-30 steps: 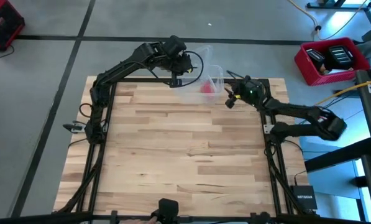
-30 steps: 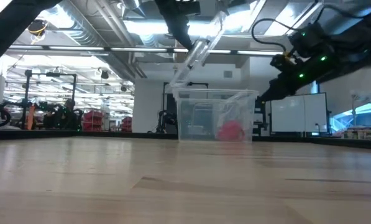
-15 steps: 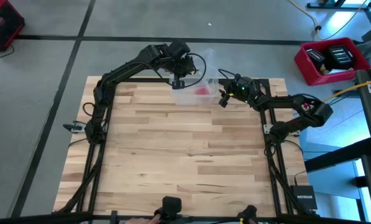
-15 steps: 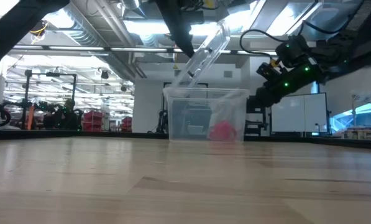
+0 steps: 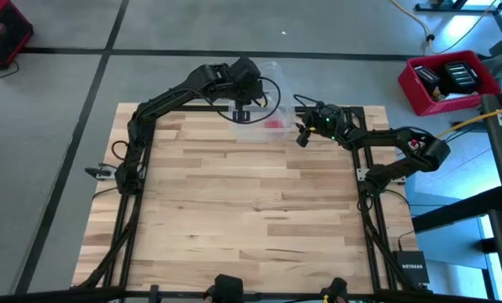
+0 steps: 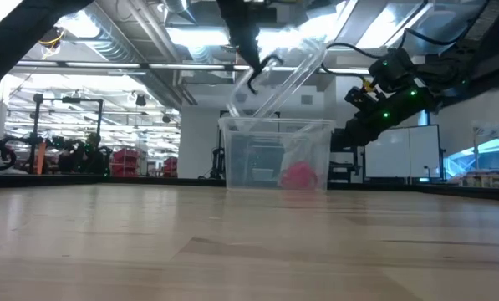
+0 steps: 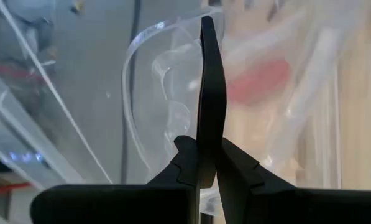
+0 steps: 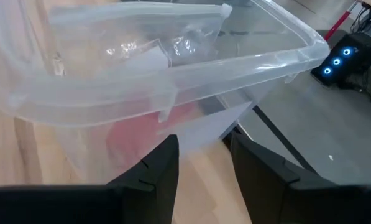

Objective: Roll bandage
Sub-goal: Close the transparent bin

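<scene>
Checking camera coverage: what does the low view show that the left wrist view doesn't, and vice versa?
Low view only: the clear plastic box standing on the table's far edge, its lid lifted at a slant above it, the right gripper hanging beside the box, and the room behind.

Left wrist view only: the left gripper shut on the thin dark handle, close up, with the lid's curved clear rim around it.

Both: the red bandage seen blurred through clear plastic, and the lid held up by its handle.

box [image 6: 276, 155]: clear glossy plastic, smooth | lid handle [image 7: 211, 93]: dark matt plastic, clamped in left end effector [image 7: 204, 163] | bandage [image 6: 298, 176]: soft matt red cloth inside box | counter [image 5: 251, 202]: pale wood planks, smooth satin
</scene>
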You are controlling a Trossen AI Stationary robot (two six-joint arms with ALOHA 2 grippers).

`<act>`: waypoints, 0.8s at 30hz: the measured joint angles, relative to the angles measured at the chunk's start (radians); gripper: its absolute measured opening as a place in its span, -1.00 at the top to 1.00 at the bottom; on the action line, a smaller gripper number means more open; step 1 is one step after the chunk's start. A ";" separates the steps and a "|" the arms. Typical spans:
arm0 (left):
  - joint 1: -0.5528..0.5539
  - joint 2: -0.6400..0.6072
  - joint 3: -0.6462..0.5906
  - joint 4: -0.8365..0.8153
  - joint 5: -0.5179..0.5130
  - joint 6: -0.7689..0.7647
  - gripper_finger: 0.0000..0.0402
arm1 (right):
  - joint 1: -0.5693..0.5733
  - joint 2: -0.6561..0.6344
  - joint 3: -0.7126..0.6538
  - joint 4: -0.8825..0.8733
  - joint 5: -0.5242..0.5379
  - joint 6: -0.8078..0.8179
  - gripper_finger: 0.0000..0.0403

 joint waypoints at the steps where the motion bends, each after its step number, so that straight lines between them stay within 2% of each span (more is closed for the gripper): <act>1: -0.003 -0.012 -0.005 0.014 -0.001 0.007 0.89 | 0.000 0.000 0.000 -0.002 0.000 0.000 0.25; 5: -0.003 -0.064 0.003 0.005 -0.009 -0.008 0.86 | 0.000 0.000 0.000 -0.006 0.000 0.001 0.25; 8: 0.011 -0.102 0.003 -0.072 -0.005 -0.036 0.89 | 0.000 0.000 0.000 -0.007 0.000 0.002 0.25; 16: 0.087 -0.130 0.002 -0.278 0.127 -0.117 0.87 | 0.000 0.000 0.000 -0.008 0.000 0.003 0.25; 19: 0.110 -0.127 -0.025 -0.251 0.158 -0.114 0.89 | 0.000 0.000 0.000 -0.007 0.000 0.003 0.25; 24: 0.116 -0.120 -0.089 -0.106 0.192 -0.089 0.85 | 0.000 0.000 0.000 -0.006 -0.014 0.003 0.25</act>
